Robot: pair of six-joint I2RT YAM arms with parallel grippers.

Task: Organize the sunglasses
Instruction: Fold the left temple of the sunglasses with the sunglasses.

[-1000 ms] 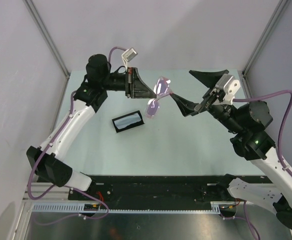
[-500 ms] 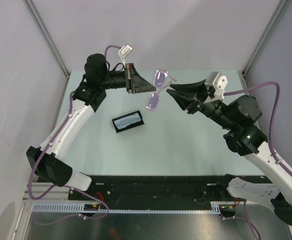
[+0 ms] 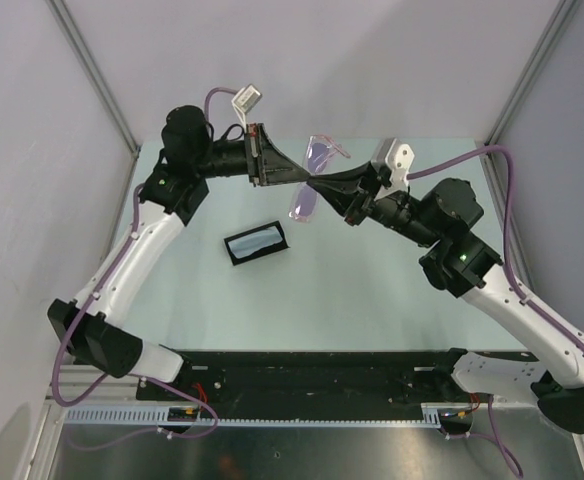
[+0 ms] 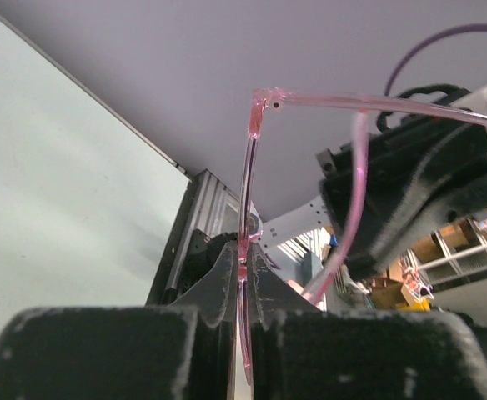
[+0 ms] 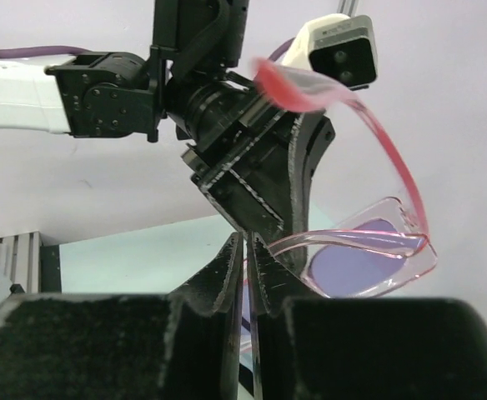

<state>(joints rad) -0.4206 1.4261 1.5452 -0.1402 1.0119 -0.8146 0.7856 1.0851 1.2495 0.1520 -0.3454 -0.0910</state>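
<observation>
While the black case (image 3: 256, 243) is lying on the pale table (image 3: 372, 290) nearer the arm bases, the sunglasses (image 3: 305, 203) are hanging in mid-air just beyond it, between both arms. The left gripper (image 4: 242, 275) is clamping the pink front frame; the right gripper (image 5: 245, 250) is pinching a thin pink arm, fingers nearly touching.

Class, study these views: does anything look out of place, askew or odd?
Yes. The sunglasses hang tilted in mid-air above the table, one arm unfolded, pinched by both the left gripper and the right gripper. The black case lies apart on the table.
</observation>
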